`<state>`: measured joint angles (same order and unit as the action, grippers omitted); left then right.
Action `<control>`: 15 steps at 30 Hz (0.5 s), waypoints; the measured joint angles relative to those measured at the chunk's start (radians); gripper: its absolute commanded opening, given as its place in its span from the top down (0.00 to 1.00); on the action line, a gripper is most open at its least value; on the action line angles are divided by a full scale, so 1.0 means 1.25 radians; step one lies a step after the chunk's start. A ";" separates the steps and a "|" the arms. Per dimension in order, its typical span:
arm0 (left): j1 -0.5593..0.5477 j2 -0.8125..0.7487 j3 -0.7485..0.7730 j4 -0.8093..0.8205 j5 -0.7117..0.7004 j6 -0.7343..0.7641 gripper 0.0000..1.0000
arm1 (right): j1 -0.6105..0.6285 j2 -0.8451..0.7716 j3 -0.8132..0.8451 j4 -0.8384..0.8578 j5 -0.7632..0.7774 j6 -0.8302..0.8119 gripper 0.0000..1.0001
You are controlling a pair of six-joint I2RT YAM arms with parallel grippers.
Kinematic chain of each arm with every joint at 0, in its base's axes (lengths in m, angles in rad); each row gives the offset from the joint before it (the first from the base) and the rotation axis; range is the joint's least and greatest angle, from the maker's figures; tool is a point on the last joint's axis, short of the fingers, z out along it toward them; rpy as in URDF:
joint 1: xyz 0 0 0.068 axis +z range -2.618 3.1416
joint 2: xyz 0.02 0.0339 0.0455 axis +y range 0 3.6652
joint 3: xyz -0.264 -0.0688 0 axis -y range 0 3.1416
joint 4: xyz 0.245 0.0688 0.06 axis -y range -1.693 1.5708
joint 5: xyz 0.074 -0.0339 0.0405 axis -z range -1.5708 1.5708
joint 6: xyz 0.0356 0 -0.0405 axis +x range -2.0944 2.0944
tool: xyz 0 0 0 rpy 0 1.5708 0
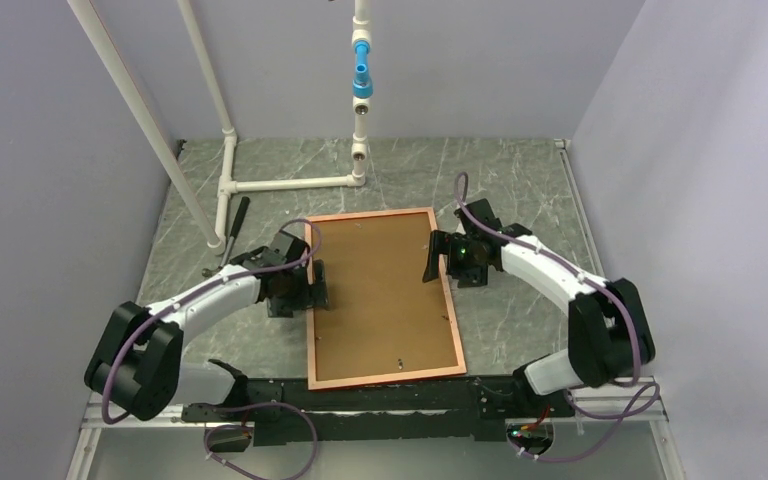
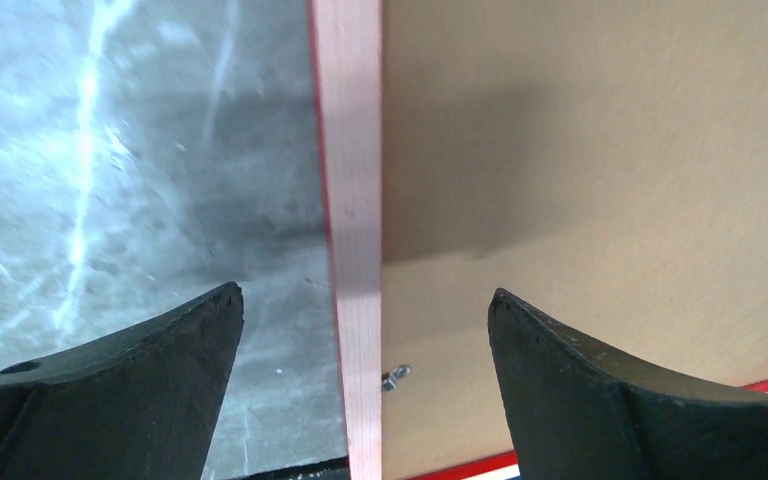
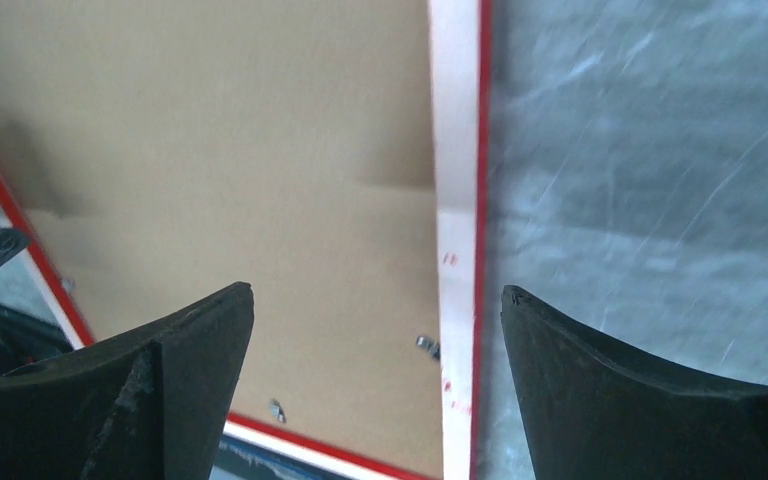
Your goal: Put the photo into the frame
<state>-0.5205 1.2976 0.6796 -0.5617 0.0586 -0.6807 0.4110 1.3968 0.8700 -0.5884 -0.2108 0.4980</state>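
The frame (image 1: 388,377) lies flat on the table with its pale wood face up and a red edge showing. The brown backing board (image 1: 380,295) fills its opening. The photo is hidden. My left gripper (image 1: 312,285) is open and straddles the frame's left border (image 2: 350,200), one finger over the table and one over the board (image 2: 580,150). My right gripper (image 1: 438,258) is open and straddles the right border (image 3: 454,150), with the board (image 3: 240,150) to its left. Small metal clips (image 3: 427,345) sit by the borders.
The grey marbled table (image 1: 520,180) is walled in on three sides. A white pipe stand (image 1: 290,184) with a blue fitting (image 1: 362,80) stands at the back. A dark tool (image 1: 236,222) lies at the back left, near the left arm.
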 measured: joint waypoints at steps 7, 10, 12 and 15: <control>0.102 0.090 0.077 0.042 0.066 0.044 0.07 | -0.036 0.160 0.041 0.057 -0.012 -0.029 0.05; 0.128 0.166 0.146 0.055 0.079 0.063 0.09 | -0.036 0.181 0.045 0.065 -0.029 -0.036 0.05; 0.140 0.210 0.193 0.056 0.075 0.076 0.11 | -0.035 0.181 0.045 0.074 -0.039 -0.036 0.06; 0.151 0.260 0.248 0.057 0.057 0.085 0.15 | -0.034 0.172 0.031 0.083 -0.054 -0.034 0.06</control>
<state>-0.3317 1.6230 0.9890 -0.4908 0.1303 -0.5743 0.3691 1.6119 0.9092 -0.4850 -0.2783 0.4549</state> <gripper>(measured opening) 0.891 0.946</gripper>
